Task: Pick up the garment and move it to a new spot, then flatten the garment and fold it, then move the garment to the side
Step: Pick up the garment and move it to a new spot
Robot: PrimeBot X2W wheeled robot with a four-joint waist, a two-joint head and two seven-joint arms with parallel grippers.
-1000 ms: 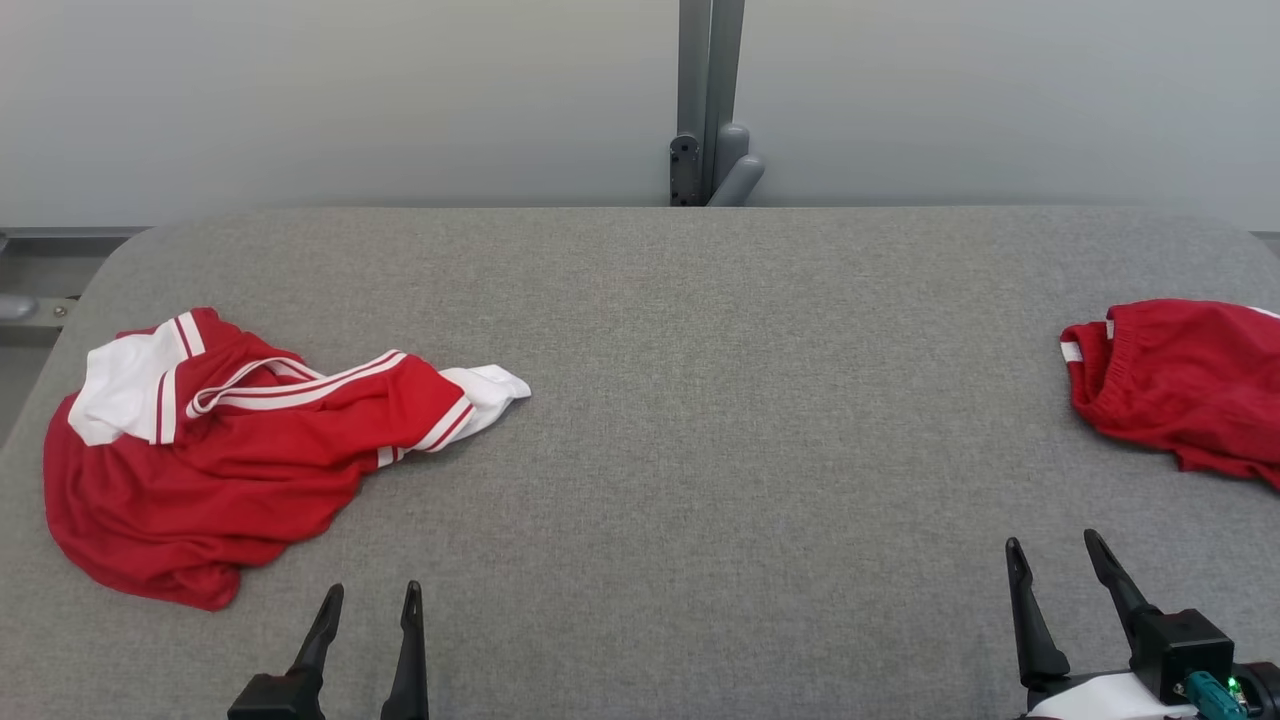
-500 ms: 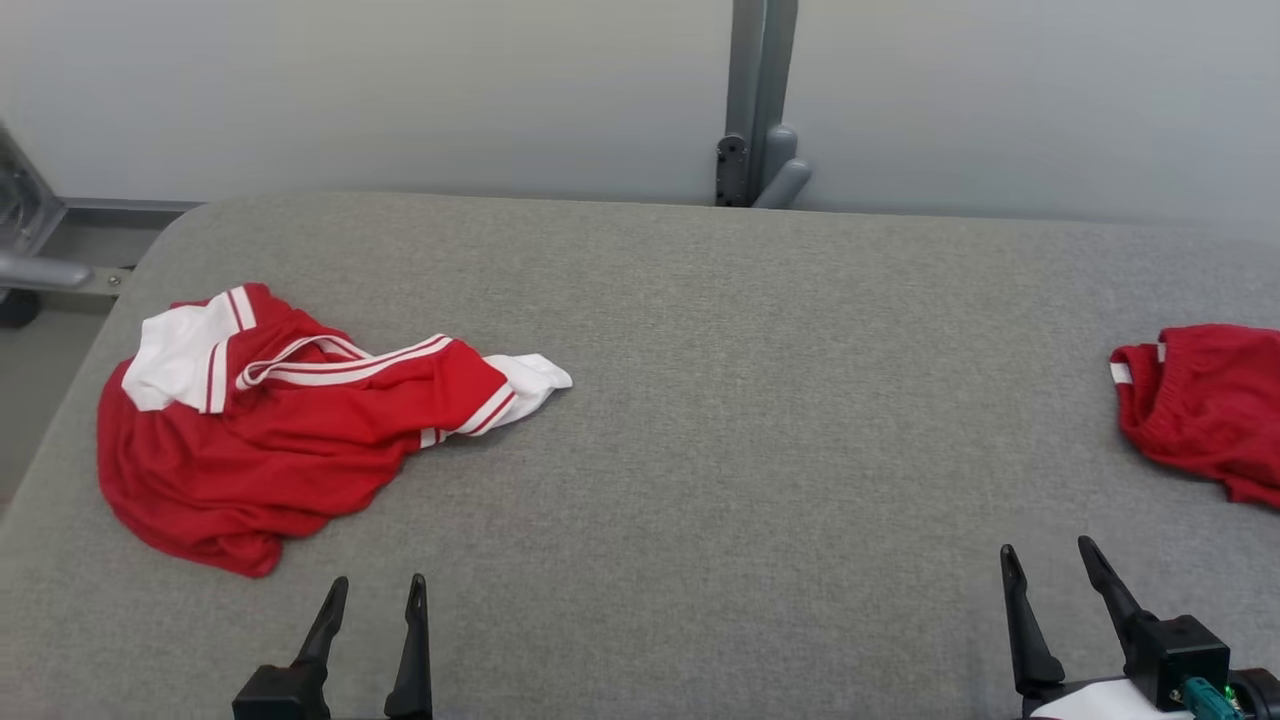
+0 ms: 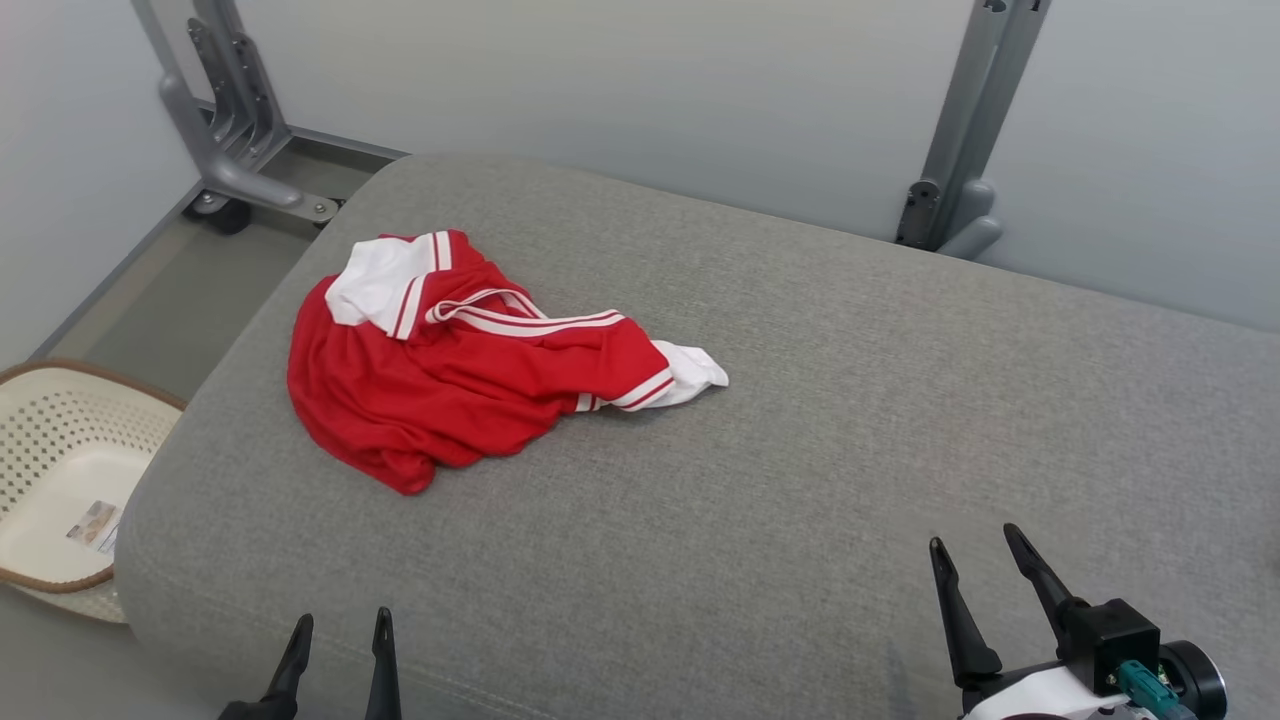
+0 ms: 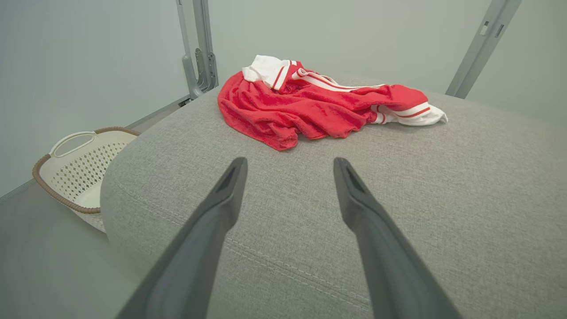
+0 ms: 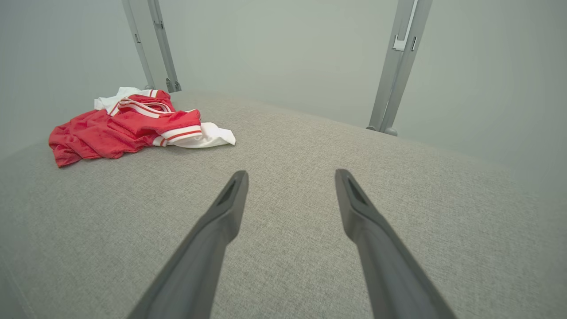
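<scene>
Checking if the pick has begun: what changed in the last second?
The head camera turned left, bringing a basket into view. The red garment lies unmoved on the grey surface; left gripper and right gripper keep their fingers open, empty.

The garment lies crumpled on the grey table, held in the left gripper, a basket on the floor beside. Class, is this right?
No: the left gripper is open and holds nothing, short of the garment, as the left wrist view shows. Rest stands.

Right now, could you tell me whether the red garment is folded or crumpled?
Crumpled: the garment lies bunched, with uneven wrinkles.
</scene>
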